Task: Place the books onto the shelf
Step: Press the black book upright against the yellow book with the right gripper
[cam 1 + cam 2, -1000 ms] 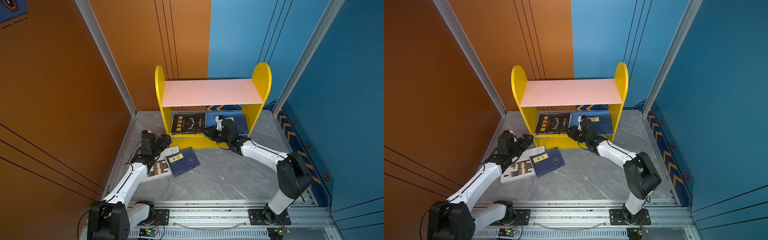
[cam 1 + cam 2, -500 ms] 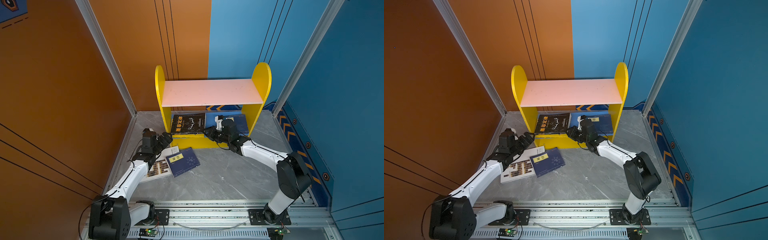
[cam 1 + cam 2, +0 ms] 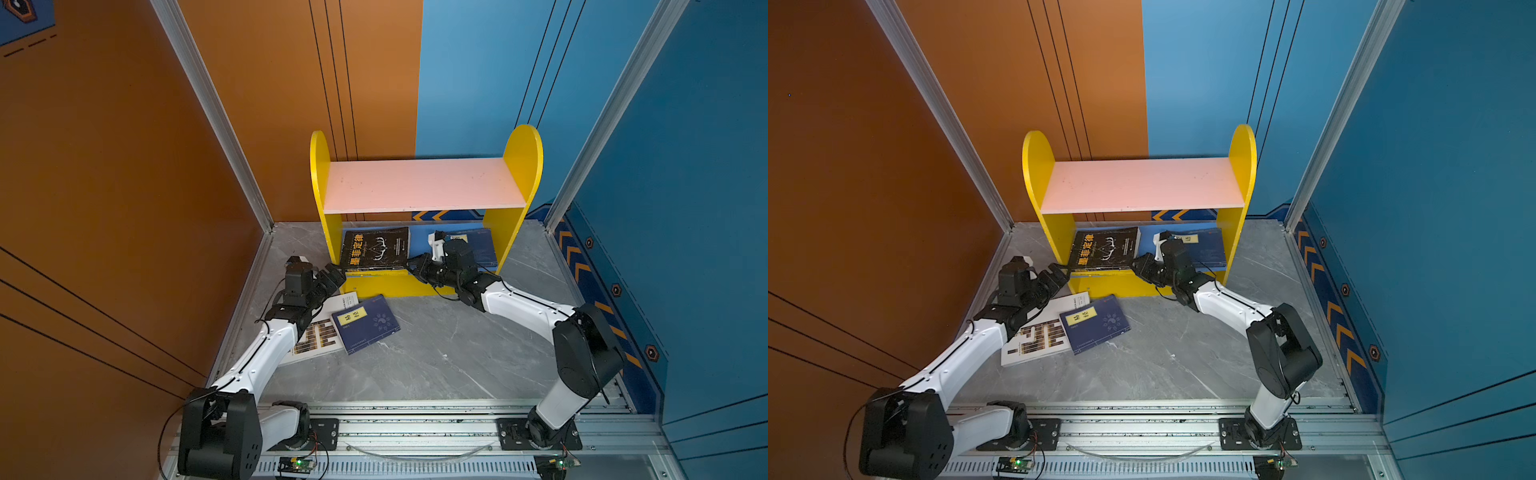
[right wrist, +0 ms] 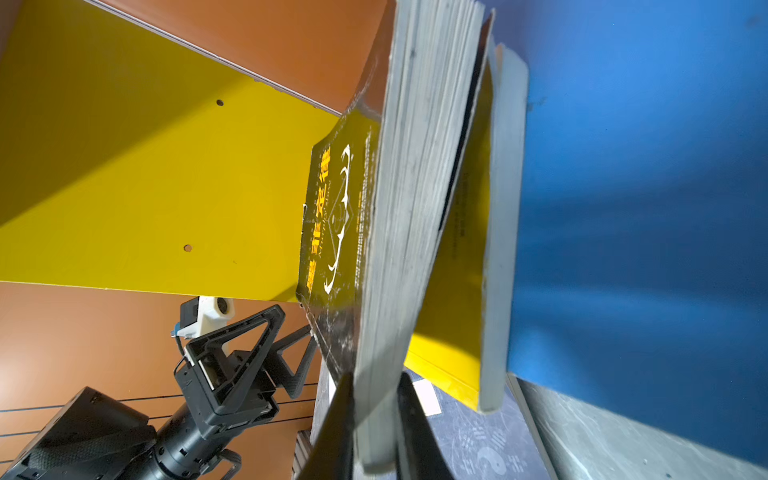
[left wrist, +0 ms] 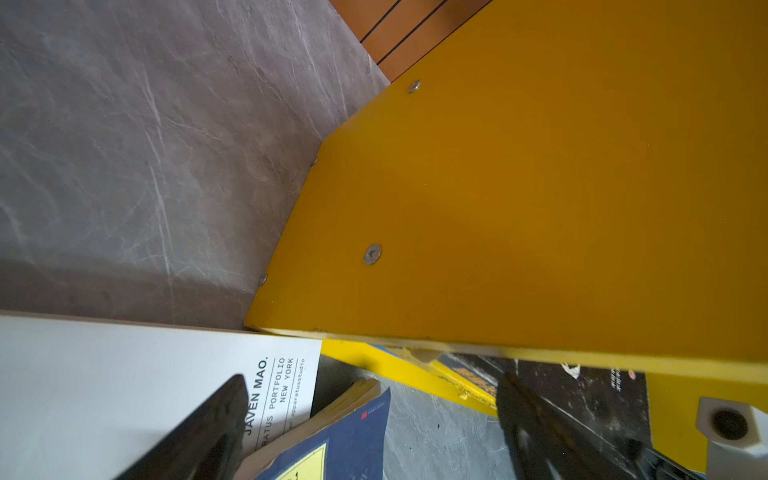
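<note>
Books are split between shelf and floor from where I sit at the controls. The black book rests on the left half of the blue lower board of the shelf, under the pink upper board. Its long axis runs left to right, title end toward the left side panel, with the gold title line running near to far. It lies on a yellow book, and in the right wrist view its gripped end stands clear of that yellow cover. The right gripper is clamped on the black book's page edge at the near right corner, one finger on each side of the page block. Farther right on the same board a navy book lies flat, partly hidden behind that wrist. On the grey floor just near of the shelf, a second navy book lies askew. Its long axis runs roughly left to right, the right end swung farther and the yellow label at the left end. It overlaps the right edge of the white book, whose long axis runs roughly left to right. The left gripper hovers over the white book's far edge by the shelf's near left corner, jaws spread wide, holding nothing. One fingertip is close to the black book's near left corner; I cannot tell whether it touches.
</note>
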